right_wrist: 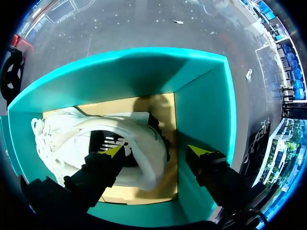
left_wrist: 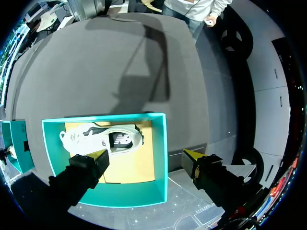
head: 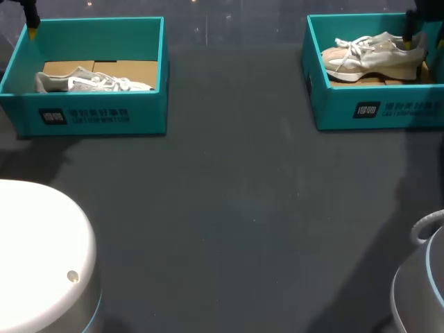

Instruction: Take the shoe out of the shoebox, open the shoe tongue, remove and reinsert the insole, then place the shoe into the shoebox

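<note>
My right end effector, fingers apart and empty, hangs above the heel end of the cream lace-up shoe, which lies lengthwise inside the teal cardboard shoebox, toe towards the box's opposite end, so this arm is the nearer.

Two boxes stand well apart along the far side of the table. The left shoebox holds the left shoe and the right shoebox holds the right shoe (toe toward the middle). The left gripper straddles its box's wall. The right gripper seems to hang over the heel.
</note>
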Robot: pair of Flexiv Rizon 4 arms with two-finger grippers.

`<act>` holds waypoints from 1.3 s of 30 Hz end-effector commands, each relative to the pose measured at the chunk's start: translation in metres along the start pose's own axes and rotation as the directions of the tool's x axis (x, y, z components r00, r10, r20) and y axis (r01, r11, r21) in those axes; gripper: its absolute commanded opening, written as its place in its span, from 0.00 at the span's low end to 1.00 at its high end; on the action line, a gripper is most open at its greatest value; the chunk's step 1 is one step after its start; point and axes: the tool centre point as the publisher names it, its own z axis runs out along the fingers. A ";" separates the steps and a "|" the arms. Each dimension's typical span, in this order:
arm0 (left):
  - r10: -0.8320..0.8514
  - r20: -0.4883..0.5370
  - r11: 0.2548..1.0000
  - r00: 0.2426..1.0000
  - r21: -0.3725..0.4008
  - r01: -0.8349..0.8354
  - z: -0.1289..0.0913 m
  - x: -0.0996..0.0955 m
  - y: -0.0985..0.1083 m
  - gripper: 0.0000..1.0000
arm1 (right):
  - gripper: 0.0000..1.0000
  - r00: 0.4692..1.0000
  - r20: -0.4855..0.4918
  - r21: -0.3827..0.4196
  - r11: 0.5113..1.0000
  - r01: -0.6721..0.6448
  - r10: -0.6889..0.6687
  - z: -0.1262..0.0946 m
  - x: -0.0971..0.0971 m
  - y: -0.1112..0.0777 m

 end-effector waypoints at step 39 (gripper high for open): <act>0.002 -0.001 1.000 1.000 0.000 -0.002 0.000 0.001 0.000 1.00 | 0.65 0.999 -0.033 0.067 0.998 -0.004 0.006 0.021 0.004 0.000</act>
